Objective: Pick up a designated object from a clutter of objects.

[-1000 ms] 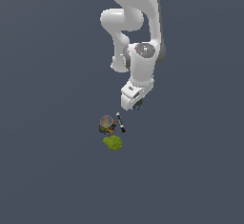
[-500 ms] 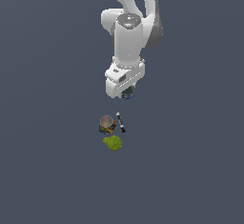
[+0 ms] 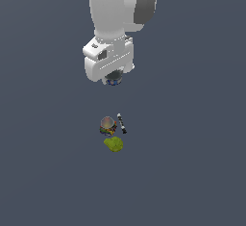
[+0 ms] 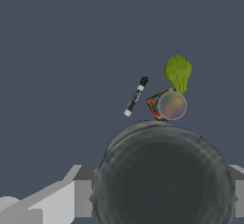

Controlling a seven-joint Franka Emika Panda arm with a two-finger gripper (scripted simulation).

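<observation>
The designated object (image 4: 164,170), a dark grey-black round thing, fills the near part of the wrist view between two grey fingers (image 4: 82,192). In the exterior view it shows as a small dark spot with bluish bits (image 3: 114,81) under the white hand, held well above the floor. My gripper (image 3: 114,79) is shut on it. The remaining clutter lies on the floor below: a multicoloured cup (image 3: 108,124) (image 4: 170,105), a thin black-and-white stick (image 3: 122,123) (image 4: 136,96) and a yellow-green lump (image 3: 114,144) (image 4: 178,72).
The white arm (image 3: 117,13) hangs down from the top of the exterior view. Plain dark grey floor (image 3: 192,162) surrounds the three small things on all sides.
The hand has turned and moved up and towards the exterior view's left, carrying the dark round thing. The cup, stick and lump have stayed where they were.
</observation>
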